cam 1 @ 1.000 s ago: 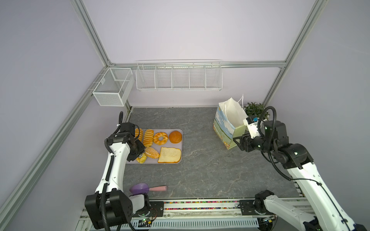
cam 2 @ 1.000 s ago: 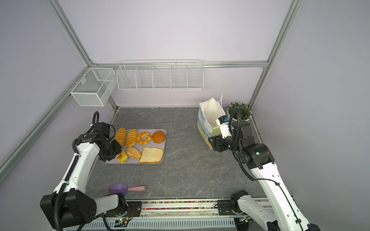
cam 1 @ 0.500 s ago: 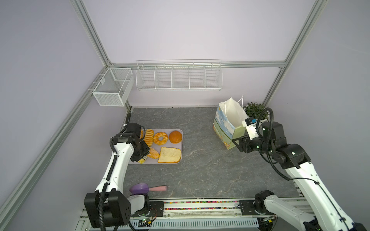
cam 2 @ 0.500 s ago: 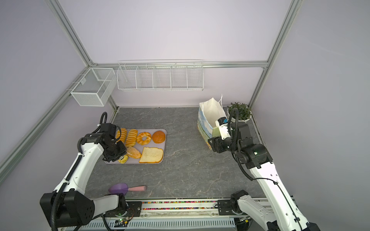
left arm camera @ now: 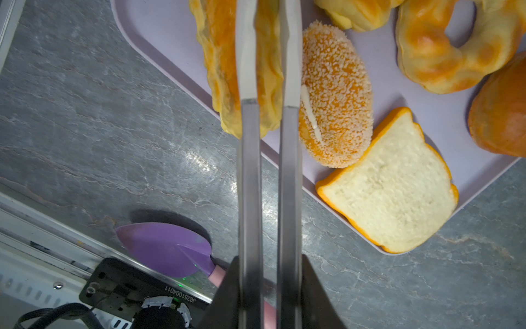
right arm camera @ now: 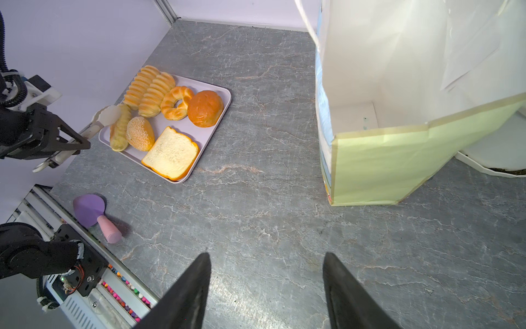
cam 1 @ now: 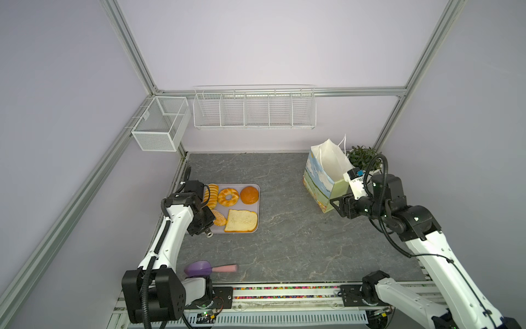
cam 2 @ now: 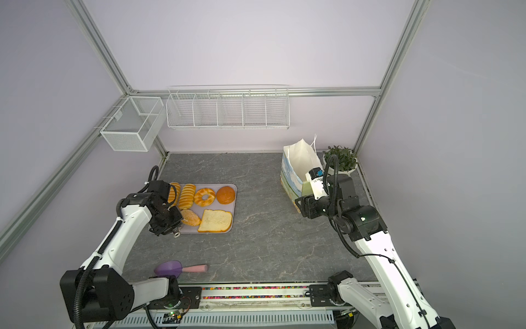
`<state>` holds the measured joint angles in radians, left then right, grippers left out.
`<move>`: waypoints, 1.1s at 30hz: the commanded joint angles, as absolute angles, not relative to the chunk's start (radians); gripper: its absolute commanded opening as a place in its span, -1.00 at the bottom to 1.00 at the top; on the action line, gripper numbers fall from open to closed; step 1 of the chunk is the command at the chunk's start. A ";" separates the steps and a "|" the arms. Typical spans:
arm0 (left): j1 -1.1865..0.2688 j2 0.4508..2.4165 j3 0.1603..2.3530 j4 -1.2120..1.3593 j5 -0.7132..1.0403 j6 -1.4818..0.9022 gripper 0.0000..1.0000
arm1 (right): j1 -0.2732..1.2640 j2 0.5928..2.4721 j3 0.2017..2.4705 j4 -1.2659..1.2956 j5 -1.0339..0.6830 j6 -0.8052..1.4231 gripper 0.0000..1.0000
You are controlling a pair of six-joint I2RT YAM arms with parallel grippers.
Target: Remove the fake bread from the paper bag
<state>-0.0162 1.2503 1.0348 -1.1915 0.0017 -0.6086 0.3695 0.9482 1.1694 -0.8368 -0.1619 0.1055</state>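
The paper bag (cam 1: 321, 176) (cam 2: 293, 176) stands at the back right; its white bottom (right arm camera: 353, 116) looks bare in the right wrist view. The fake bread lies on a lilac tray (cam 1: 258, 210) (cam 2: 227, 206): ridged loaves (right arm camera: 148, 85), a ring (cam 1: 228, 196), a round bun (cam 1: 249, 194), a toast slice (left arm camera: 392, 188), a seeded bun (left arm camera: 336, 94). My left gripper (left arm camera: 267, 284) (cam 1: 206, 216) is shut on metal tongs (left arm camera: 250, 171), whose tips are over a long loaf (left arm camera: 219, 57) at the tray's corner. My right gripper (right arm camera: 267, 265) (cam 1: 334, 203) is open beside the bag's base.
A purple scoop with a pink handle (cam 1: 199, 267) (right arm camera: 88, 206) lies near the front rail. A potted plant (cam 1: 363, 156) stands behind the bag. White wire baskets (cam 1: 253, 108) hang on the back and left walls.
My left arm has moved right and forward over the tray's left side, and its jaws hold the tongs over the long loaf. The right arm has hardly moved.
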 commanded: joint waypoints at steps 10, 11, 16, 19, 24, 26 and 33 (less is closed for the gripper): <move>-0.022 1.186 1.167 -1.328 -0.008 -0.603 -0.77 | 0.376 0.916 1.148 -0.819 -0.170 0.108 0.30; -0.021 1.183 1.174 -1.335 -0.009 -0.603 -0.72 | 0.377 0.916 1.149 -0.819 -0.170 0.108 0.30; -0.021 1.195 1.174 -1.350 0.024 -0.595 -0.47 | 0.377 0.907 1.136 -0.809 -0.175 0.115 0.30; -0.021 1.196 1.167 -1.342 0.026 -0.594 -0.48 | 0.377 0.901 1.123 -0.797 -0.185 0.124 0.30; -0.022 1.203 1.160 -1.339 0.028 -0.588 -0.44 | 0.377 0.903 1.120 -0.793 -0.191 0.120 0.30; -0.022 1.207 1.154 -1.341 0.026 -0.586 -0.38 | 0.377 0.905 1.121 -0.793 -0.192 0.117 0.30; -0.022 1.200 1.137 -1.348 0.004 -0.589 -0.22 | 0.378 0.904 1.114 -0.787 -0.196 0.117 0.29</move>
